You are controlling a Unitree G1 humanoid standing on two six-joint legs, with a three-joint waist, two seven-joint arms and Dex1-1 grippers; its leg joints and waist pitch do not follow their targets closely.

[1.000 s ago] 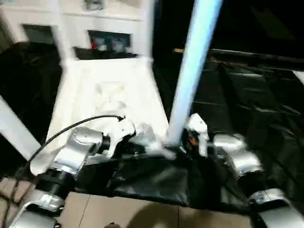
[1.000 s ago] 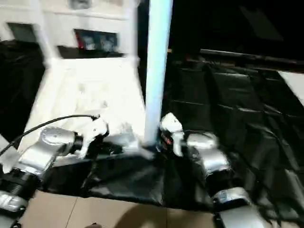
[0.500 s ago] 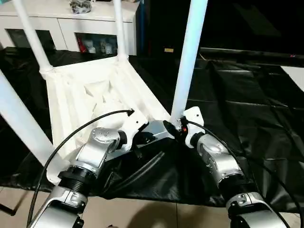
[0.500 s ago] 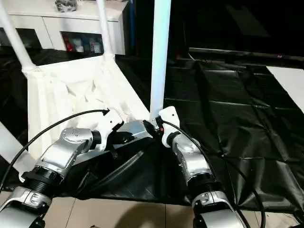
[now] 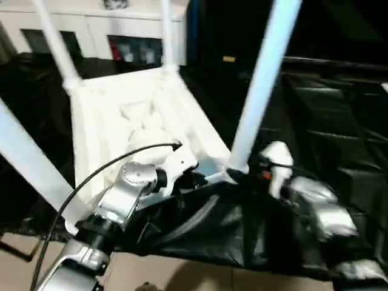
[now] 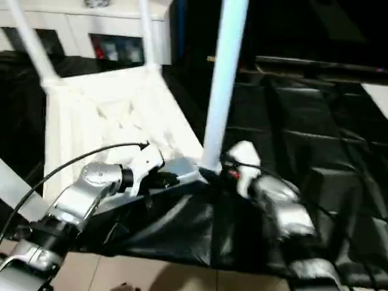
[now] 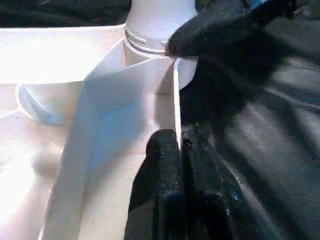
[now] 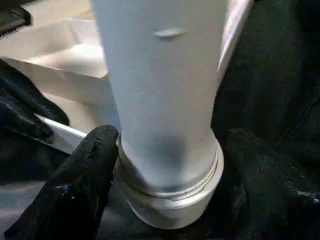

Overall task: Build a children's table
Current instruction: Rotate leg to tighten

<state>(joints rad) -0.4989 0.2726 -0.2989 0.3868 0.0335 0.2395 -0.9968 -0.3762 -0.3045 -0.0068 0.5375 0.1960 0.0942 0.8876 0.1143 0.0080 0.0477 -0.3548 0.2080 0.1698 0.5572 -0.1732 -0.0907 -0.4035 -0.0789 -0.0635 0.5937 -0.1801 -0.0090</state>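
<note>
The children's table lies upside down, its white ribbed tabletop point(image 5: 139, 115) on a black sheet. Four white legs stand up from its corner sockets; the near right leg point(image 5: 262, 91) rises between my arms. My left gripper point(image 7: 179, 142) is shut on the tabletop's thin near rim point(image 7: 176, 100), close to that leg's socket point(image 7: 150, 47). My right gripper point(image 8: 173, 134) is open, and its black fingers point(image 8: 85, 185) stand on either side of the leg's base point(image 8: 170, 185), one fingertip close to the collar.
A white cabinet point(image 5: 91, 24) with glass-fronted doors stands behind the tabletop. The black sheet point(image 5: 327, 103) covers the floor to the right and the front, and its edge meets pale tiles point(image 5: 182, 273). A black cable point(image 5: 91, 176) loops over my left forearm.
The camera has shifted. My right wrist sits a little farther from the leg's base than half a second ago. My left gripper keeps its hold on the rim.
</note>
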